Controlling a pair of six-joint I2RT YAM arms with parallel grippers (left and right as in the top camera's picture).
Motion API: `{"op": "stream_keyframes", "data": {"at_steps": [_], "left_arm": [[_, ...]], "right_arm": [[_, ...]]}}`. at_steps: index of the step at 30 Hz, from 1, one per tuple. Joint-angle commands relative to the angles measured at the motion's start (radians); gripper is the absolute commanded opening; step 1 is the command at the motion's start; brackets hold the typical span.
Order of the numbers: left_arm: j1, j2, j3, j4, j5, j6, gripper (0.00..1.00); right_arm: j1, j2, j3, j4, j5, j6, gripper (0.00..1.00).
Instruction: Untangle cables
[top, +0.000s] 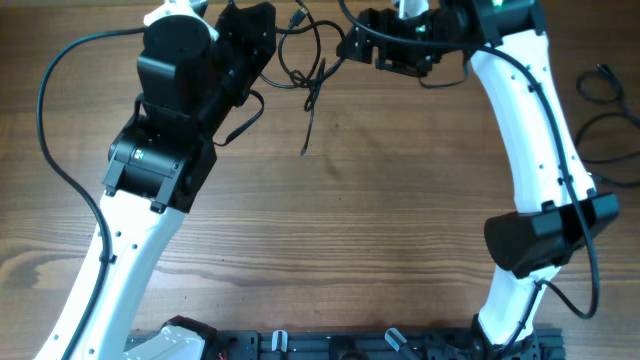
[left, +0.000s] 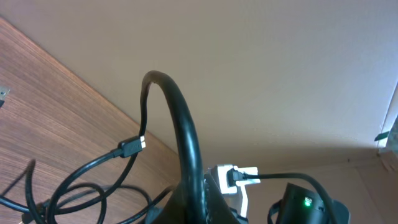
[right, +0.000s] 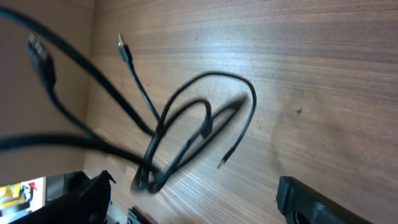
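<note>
The cables (top: 305, 75) are thin black cords, looped in a loose tangle above the table's far edge between my two grippers. One end trails toward the table's middle. My left gripper (top: 262, 45) is on the tangle's left. In the left wrist view its jaws (left: 199, 208) look shut on a cable strand (left: 180, 118) that arches up from them, with a plug (left: 130, 146) hanging beside it. My right gripper (top: 355, 45) is just right of the tangle. In the right wrist view its fingers (right: 199, 186) are wide apart and empty, with the loops (right: 186, 130) hanging above the wood beyond them.
More black cords (top: 605, 100) lie at the table's right edge. The wall (left: 261, 74) stands right behind the table's far edge. The right arm's wrist with a green light (left: 305, 202) is close to my left gripper. A black rail (top: 350, 345) runs along the near edge.
</note>
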Motion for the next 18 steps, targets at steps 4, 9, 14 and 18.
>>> {"op": "stream_keyframes", "data": {"at_steps": [4, 9, 14, 18], "left_arm": [[0.0, -0.02, 0.001, 0.009, -0.026, -0.01, 0.04], [0.001, -0.02, 0.001, -0.013, -0.066, -0.009, 0.04], [0.002, -0.02, 0.0, -0.096, -0.209, -0.009, 0.04], [0.002, -0.02, 0.0, -0.151, -0.35, 0.013, 0.04]], "right_arm": [[0.065, 0.053, -0.001, 0.058, 0.011, 0.071, 0.68], [0.086, 0.085, -0.001, 0.059, 0.024, 0.07, 0.24], [0.065, 0.084, -0.001, 0.062, 0.055, 0.05, 0.04], [0.04, 0.084, -0.001, 0.031, 0.067, 0.003, 0.04]]}}
